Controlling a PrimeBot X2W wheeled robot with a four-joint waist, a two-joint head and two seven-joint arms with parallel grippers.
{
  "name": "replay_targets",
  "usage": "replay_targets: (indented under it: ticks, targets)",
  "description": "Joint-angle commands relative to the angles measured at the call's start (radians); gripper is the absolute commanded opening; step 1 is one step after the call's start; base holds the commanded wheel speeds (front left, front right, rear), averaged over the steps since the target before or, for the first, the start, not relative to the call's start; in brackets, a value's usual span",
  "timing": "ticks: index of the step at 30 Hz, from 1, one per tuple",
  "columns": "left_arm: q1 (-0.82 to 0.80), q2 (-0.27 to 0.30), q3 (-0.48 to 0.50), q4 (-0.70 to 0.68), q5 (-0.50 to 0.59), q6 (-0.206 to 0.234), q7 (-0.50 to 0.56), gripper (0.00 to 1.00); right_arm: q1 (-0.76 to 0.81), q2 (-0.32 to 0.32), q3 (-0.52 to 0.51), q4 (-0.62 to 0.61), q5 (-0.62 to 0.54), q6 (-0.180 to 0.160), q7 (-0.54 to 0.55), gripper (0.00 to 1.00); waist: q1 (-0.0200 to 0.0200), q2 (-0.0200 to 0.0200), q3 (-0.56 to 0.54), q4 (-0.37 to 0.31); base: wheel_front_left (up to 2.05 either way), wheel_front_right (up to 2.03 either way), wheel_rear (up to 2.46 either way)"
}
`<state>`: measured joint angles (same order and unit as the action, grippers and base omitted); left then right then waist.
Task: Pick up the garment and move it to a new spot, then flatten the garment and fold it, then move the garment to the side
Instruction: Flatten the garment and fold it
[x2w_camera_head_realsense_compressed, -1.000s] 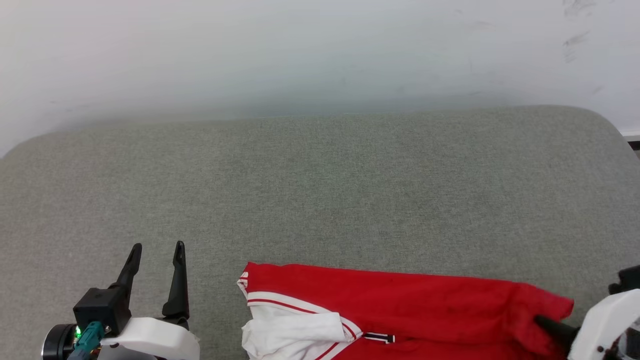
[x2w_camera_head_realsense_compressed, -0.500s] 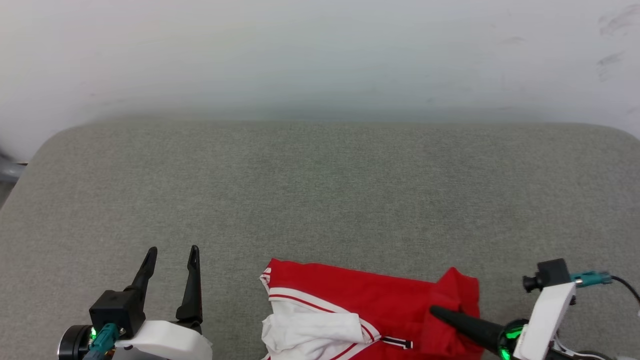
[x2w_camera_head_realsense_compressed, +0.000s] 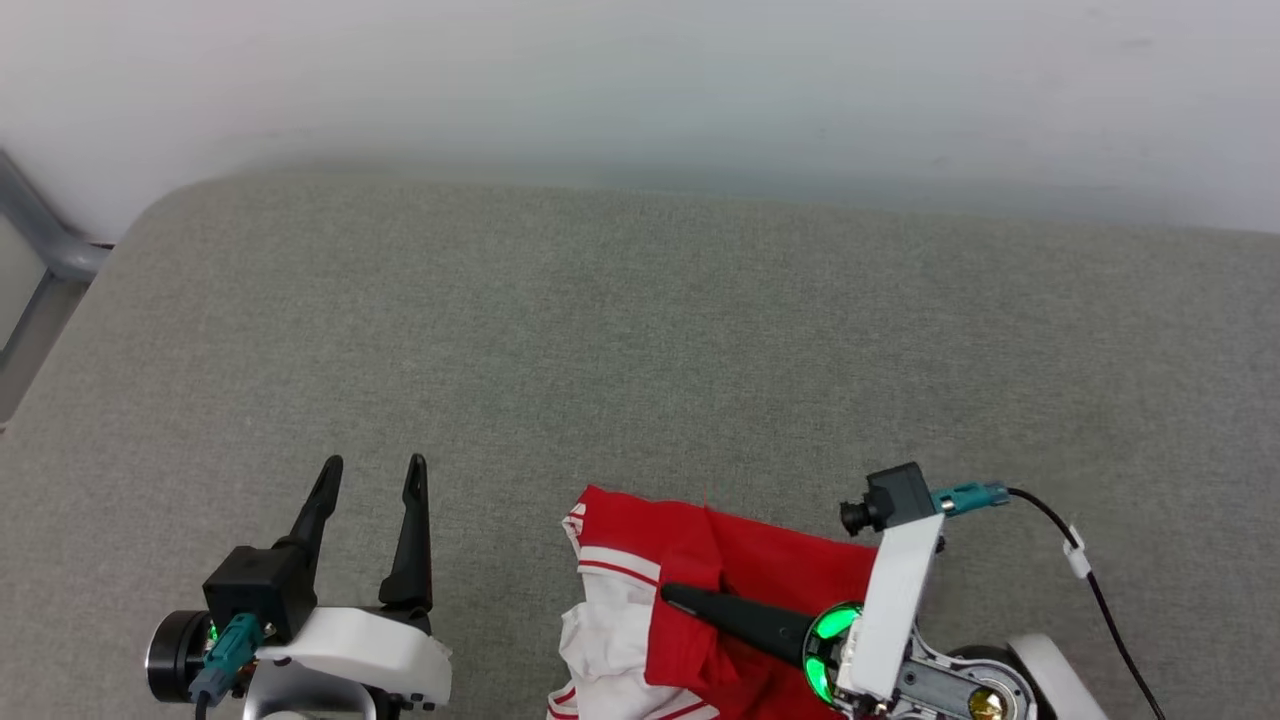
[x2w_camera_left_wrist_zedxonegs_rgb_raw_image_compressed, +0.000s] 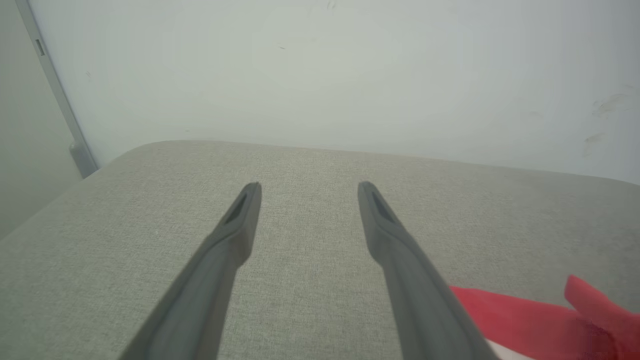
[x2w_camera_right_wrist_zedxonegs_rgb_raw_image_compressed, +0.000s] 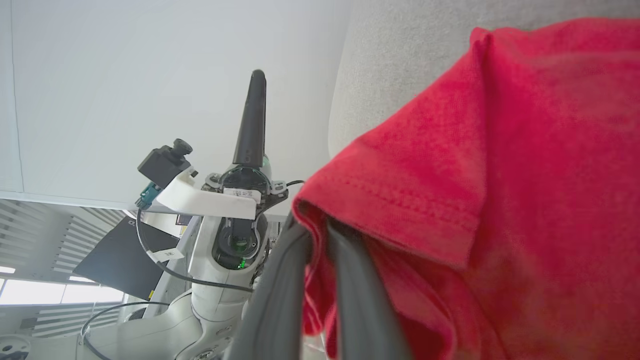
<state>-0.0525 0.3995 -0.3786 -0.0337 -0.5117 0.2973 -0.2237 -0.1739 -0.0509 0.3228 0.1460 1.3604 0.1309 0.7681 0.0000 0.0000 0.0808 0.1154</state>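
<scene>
While the right gripper (x2w_camera_head_realsense_compressed: 668, 594) pinches a red fold of the garment (x2w_camera_head_realsense_compressed: 770, 570), bunched at the 6 o'clock edge of the grey cushion (x2w_camera_head_realsense_compressed: 640, 330), it should lift high and go slowly. The left gripper (x2w_camera_head_realsense_compressed: 374, 462), at 8 o'clock, has its fingers spread and empty.

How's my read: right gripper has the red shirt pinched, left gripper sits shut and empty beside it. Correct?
Not quite. The left gripper is open, not shut: the left wrist view shows its fingers spread with bare cushion between them. It is empty, and the right gripper does have the red shirt pinched.
</scene>
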Motion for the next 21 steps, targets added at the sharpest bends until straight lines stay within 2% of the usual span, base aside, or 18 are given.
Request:
replay_targets:
  ticks: [1,12,13,14,15,21]
  targets:
    - [-0.02,-0.008,-0.001,0.005,0.006,-0.006,-0.007,1.0,-0.022,0.001,0.02,0.018,-0.009,0.0,-0.017,0.0,0.0,0.0,0.027,0.017,0.0,0.0,0.0]
    - [-0.059,-0.051,-0.01,0.068,0.008,-0.032,-0.03,1.0,-0.052,-0.003,0.107,0.138,-0.11,0.0,-0.159,0.0,0.0,0.0,0.07,0.035,0.0,0.0,0.0]
    - [-0.061,-0.053,-0.009,0.075,0.008,-0.034,-0.032,1.0,-0.052,-0.002,0.118,0.14,-0.108,0.0,-0.173,0.16,0.0,0.0,0.068,0.034,0.0,0.0,0.0]
    - [-0.062,-0.054,-0.007,0.081,0.007,-0.037,-0.033,1.0,-0.054,-0.001,0.124,0.137,-0.111,0.0,-0.195,0.46,0.0,0.0,0.065,0.032,0.0,0.0,0.0]
    - [-0.064,-0.055,-0.006,0.086,0.007,-0.04,-0.035,1.0,-0.056,-0.001,0.128,0.138,-0.107,0.0,-0.215,1.0,0.0,0.0,0.062,0.03,0.0,0.0,0.0]
    - [-0.057,-0.05,0.002,0.106,0.011,-0.049,-0.036,1.0,-0.083,-0.022,0.176,0.099,-0.12,0.0,-0.298,1.0,0.0,0.0,0.03,0.008,0.0,0.0,0.0]
